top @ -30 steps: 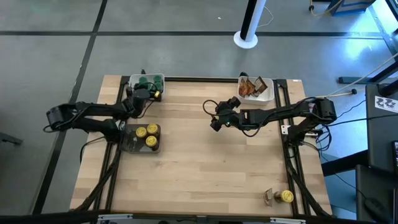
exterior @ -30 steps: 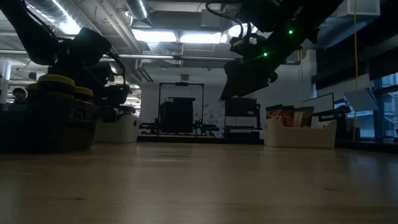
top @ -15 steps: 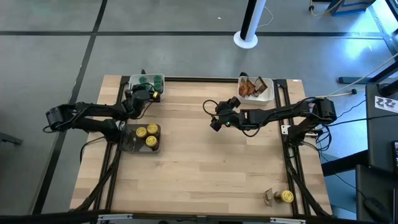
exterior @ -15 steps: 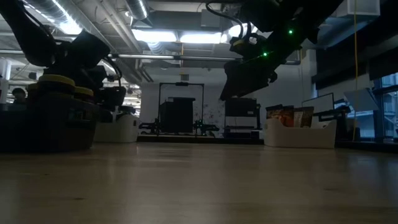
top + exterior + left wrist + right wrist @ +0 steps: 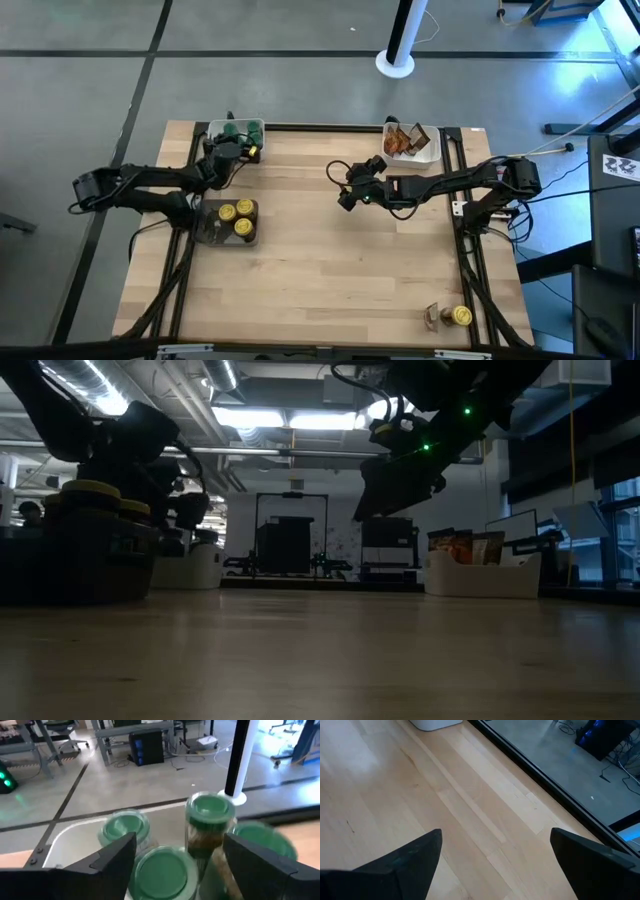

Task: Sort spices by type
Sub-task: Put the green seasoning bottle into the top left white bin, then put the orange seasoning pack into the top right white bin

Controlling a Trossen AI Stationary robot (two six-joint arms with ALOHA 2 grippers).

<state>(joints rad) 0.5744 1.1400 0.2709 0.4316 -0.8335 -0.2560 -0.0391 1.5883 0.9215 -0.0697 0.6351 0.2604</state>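
Observation:
Several green-lid jars (image 5: 162, 867) stand in a white tray (image 5: 60, 837) at the table's far left (image 5: 240, 129). One green-lid jar (image 5: 209, 820) rises above the others, its glass body showing brown spice. My left gripper (image 5: 180, 840) hovers open just above these jars (image 5: 230, 149). Yellow-lid jars (image 5: 238, 217) sit in a dark tray (image 5: 212, 235). Brown-orange packets (image 5: 402, 143) stand in a second white tray (image 5: 433, 150). My right gripper (image 5: 496, 835) hangs open over bare wood at the table's middle (image 5: 347, 195).
One yellow-lid jar (image 5: 461, 316) stands alone at the near right corner beside a small dark object (image 5: 432, 317). Black rails run along the table's left and right sides. Bare wood spreads across the middle and near part of the table.
My left gripper has shifted only slightly above the tray of green-lid jars.

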